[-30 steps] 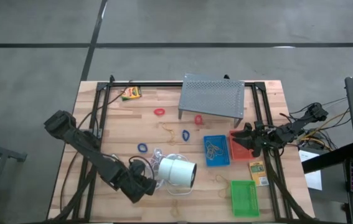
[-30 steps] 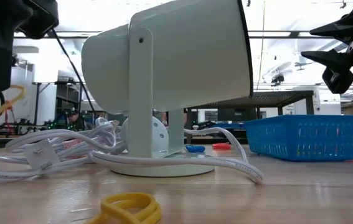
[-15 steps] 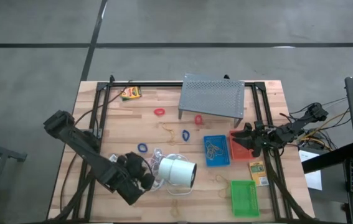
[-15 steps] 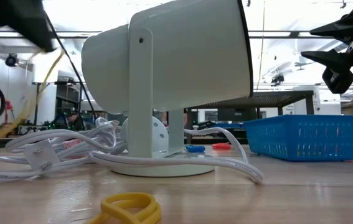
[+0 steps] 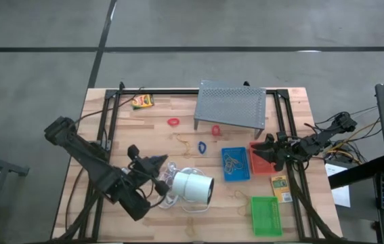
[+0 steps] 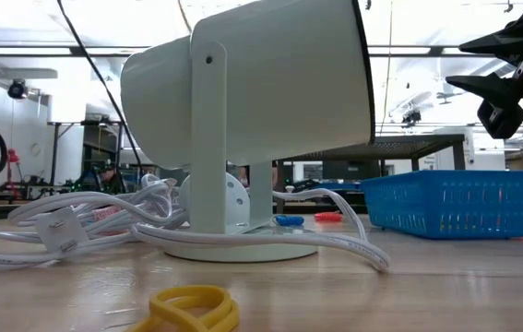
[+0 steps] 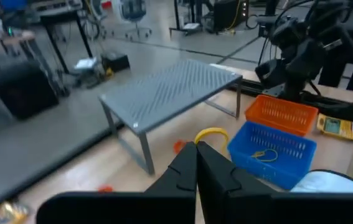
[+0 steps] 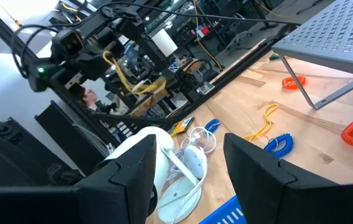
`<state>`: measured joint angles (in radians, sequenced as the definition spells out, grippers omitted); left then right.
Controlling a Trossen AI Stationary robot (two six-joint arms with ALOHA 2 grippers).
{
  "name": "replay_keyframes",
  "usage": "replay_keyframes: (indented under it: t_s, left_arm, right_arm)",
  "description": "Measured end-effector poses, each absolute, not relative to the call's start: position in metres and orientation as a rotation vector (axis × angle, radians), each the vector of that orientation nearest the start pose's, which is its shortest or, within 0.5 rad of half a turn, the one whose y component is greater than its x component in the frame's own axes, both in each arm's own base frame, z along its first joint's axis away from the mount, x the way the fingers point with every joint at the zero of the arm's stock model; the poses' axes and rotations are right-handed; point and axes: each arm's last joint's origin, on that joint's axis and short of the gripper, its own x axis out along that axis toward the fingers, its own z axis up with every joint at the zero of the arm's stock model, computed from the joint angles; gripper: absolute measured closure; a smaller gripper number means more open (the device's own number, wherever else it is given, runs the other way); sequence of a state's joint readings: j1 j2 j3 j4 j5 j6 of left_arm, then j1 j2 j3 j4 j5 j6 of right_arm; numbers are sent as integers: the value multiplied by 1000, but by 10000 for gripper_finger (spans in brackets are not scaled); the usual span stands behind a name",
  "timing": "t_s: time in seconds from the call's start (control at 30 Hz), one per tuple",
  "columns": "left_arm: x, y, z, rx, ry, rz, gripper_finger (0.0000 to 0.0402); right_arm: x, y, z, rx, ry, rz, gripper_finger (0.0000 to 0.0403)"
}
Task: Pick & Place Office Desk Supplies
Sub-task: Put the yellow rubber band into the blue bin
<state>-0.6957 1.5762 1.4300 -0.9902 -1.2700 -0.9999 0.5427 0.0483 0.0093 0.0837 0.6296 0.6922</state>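
- Rubber band (image 7: 210, 130) first: from the left wrist view, I think it's pinched right at the tips of my left gripper (image 7: 196, 146). The jaws are fully closed, and the yellow loop sticks up just past them.
- The hold looks thin. A band caught by its edge can slip out or spring off if I swing fast, so I'd go slowly.
- The gripper is up off the table, just beside the white cylinder (image 5: 193, 186) and its cord (image 5: 168, 169). If I drop low on the way across, I could snag the cord or knock the cylinder over.
- I'm guessing the band goes in the blue tray (image 5: 235, 164) on the far side of the cylinder, since it already has bands in it. If I let go too high, the band could bounce out.
- The right gripper (image 5: 271, 152) waits partly open with nothing in it, hovering over the red tray (image 5: 259, 159) right next to the blue one. The arms could get crowded there.
- There's another band on the table near the low camera (image 6: 192, 307).
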Motion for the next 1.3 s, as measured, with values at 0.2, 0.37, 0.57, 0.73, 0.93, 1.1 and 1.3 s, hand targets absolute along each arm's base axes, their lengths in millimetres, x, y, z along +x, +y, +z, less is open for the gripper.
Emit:
replay_keyframes:
  t_s: [0.2, 0.37, 0.57, 0.73, 0.93, 1.1, 1.3]
  left_arm:
    - [262, -173, 326, 37, 290, 716, 397]
    - [268, -168, 327, 33, 289, 725, 396]
    - [279, -161, 328, 103, 308, 729, 396]
    - [296, -149, 334, 169, 348, 691, 396]
    - [321, -119, 339, 192, 418, 560, 397]
    - [341, -94, 340, 209, 407, 405, 398]
    - [356, -67, 328, 235, 314, 232, 398]
  right_arm:
    - [90, 34, 171, 717, -66, -71, 218]
    - [90, 34, 171, 716, -66, -71, 218]
    - [90, 34, 171, 716, -66, -71, 218]
    - [90, 34, 171, 716, -66, -70, 218]
    - [90, 34, 171, 716, -66, -70, 218]
    - [90, 34, 171, 716, -66, -71, 218]
    - [90, 34, 171, 716, -66, -70, 218]
